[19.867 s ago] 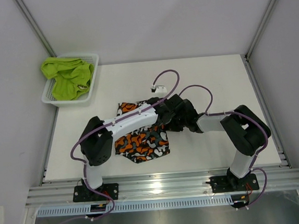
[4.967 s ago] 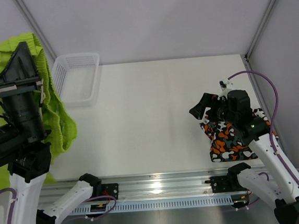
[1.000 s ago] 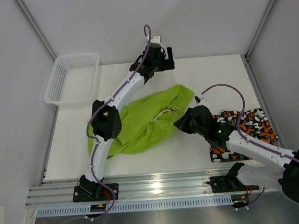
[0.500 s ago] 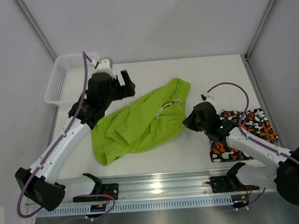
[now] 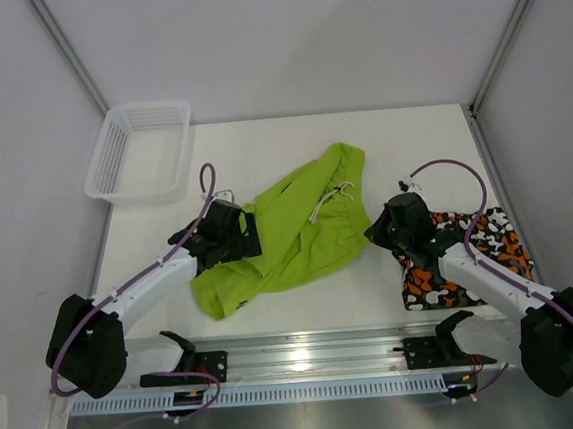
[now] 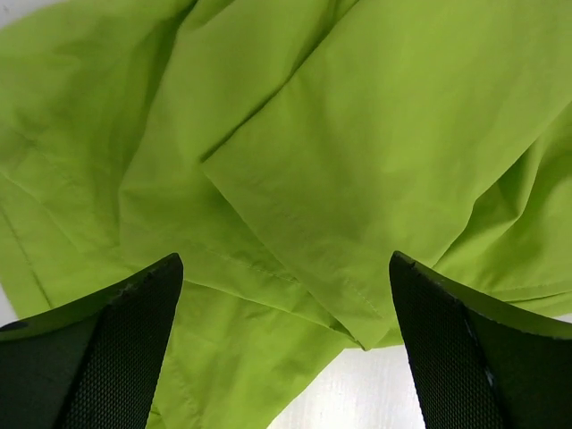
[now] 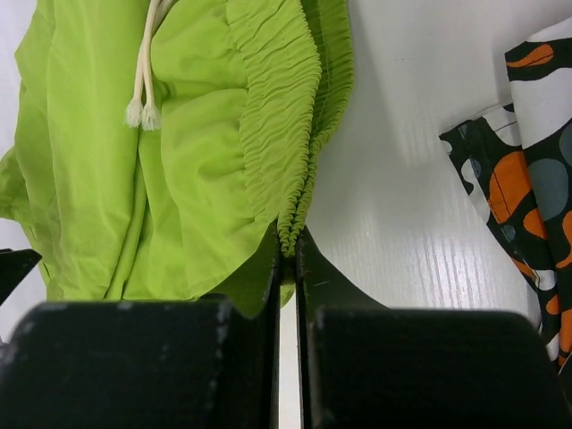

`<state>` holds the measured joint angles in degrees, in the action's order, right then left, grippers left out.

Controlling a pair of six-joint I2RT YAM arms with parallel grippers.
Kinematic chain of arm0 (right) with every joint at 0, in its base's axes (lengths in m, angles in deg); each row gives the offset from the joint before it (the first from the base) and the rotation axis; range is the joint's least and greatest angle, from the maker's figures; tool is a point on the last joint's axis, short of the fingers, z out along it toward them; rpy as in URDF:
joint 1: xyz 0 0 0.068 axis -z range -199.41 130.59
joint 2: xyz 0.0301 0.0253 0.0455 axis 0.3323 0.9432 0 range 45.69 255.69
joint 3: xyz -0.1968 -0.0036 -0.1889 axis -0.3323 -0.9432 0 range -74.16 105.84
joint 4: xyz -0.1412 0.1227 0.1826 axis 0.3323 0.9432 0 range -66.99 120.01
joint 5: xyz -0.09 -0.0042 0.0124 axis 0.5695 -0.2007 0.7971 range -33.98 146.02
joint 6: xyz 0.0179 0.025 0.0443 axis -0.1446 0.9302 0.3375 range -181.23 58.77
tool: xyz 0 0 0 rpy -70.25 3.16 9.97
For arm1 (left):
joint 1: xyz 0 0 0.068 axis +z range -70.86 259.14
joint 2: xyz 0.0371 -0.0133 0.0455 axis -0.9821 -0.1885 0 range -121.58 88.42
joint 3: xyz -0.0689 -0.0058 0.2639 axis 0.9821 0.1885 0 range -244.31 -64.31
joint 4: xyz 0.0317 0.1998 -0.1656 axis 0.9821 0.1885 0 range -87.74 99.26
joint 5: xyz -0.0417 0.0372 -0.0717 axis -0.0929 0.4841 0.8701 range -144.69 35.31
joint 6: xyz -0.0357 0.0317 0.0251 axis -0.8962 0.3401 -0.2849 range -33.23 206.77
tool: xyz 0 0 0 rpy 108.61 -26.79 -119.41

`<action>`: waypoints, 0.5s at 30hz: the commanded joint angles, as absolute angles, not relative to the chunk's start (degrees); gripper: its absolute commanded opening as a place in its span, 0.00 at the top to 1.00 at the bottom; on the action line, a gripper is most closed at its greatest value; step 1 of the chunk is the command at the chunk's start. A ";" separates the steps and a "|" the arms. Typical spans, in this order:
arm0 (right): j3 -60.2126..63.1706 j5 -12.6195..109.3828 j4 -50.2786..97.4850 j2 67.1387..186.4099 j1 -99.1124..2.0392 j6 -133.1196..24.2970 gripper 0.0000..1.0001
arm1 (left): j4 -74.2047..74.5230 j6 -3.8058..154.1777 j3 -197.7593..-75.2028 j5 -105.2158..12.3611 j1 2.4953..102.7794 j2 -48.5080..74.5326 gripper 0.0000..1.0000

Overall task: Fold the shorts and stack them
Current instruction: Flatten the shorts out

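R gripper [image 7: 286, 255] pinches green shorts [image 5: 297, 224] by waistband, mid table [image 5: 261, 146]; L gripper [image 6: 284, 261] wide over hem; camo shorts [image 5: 471, 259] near right edge. L shd nip hem corner, then both pull taut b4 folding.

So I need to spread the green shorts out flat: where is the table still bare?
Bare: the far strip of the table from the white basket to its right edge, behind the green shorts; and the near strip between them and the camouflage shorts. Crowded: the middle, where the green shorts sprawl between the left arm and right arm.
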<state>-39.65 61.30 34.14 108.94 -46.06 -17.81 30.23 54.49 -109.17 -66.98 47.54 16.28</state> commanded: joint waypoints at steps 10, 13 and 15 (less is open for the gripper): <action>-40.84 60.07 31.18 107.83 -45.69 -19.39 1.00 | 14.22 48.18 -105.00 -57.59 48.64 5.73 0.24; -40.93 59.98 31.01 107.74 -45.60 -19.39 1.00 | 12.81 46.43 -105.35 -59.33 48.64 4.22 0.38; -41.11 59.89 31.01 107.48 -45.69 -19.39 1.00 | 13.07 45.46 -105.53 -62.68 48.64 5.79 0.49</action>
